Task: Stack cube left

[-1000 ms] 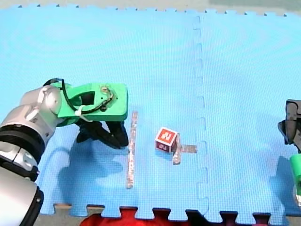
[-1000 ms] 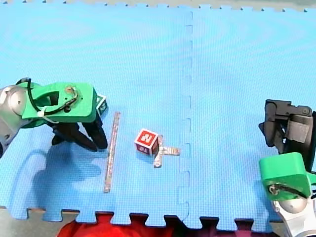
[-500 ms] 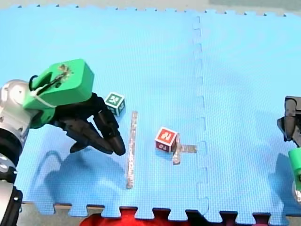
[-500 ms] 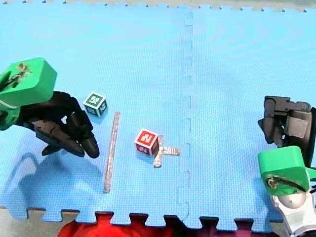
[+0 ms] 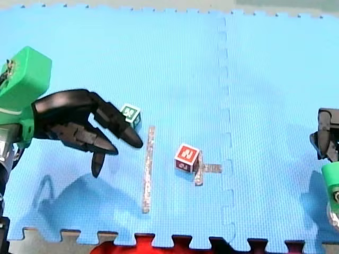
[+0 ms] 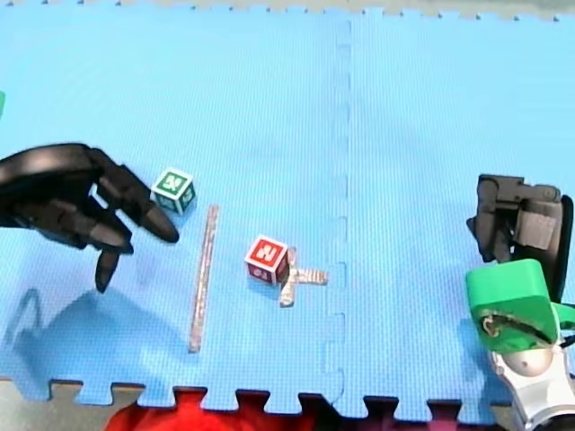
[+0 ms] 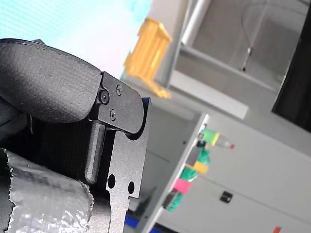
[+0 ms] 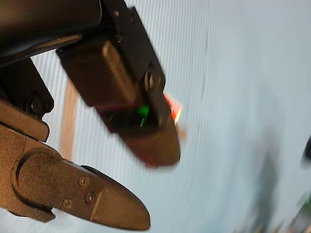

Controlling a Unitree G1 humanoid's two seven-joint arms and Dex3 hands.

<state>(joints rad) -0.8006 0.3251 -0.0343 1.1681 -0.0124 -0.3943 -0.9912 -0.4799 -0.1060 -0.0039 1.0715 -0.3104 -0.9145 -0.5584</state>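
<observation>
A green cube (image 5: pixel 130 114) with a white-framed top sits on the blue foam mat (image 5: pixel 175 63), left of centre. A red cube (image 5: pixel 187 157) with a white letter on top stands alone near the middle, right of the green one. My left hand (image 5: pixel 114 151) hovers above the mat just left of the green cube and holds nothing; one fingertip reaches in front of the cube. My right hand (image 6: pixel 503 224) is at the mat's right edge, far from both cubes, holding nothing. The cubes stand apart, neither on the other.
A long silver tape strip (image 5: pixel 148 169) lies on the mat between the two cubes. A short tape cross (image 5: pixel 204 169) lies right beside the red cube. A mat seam (image 5: pixel 225 106) runs front to back. Something red (image 5: pixel 122 247) shows below the mat's front edge.
My left hand has lifted and drawn back to the left, uncovering the green cube, which stays on the mat. The red cube and right hand have hardly moved.
</observation>
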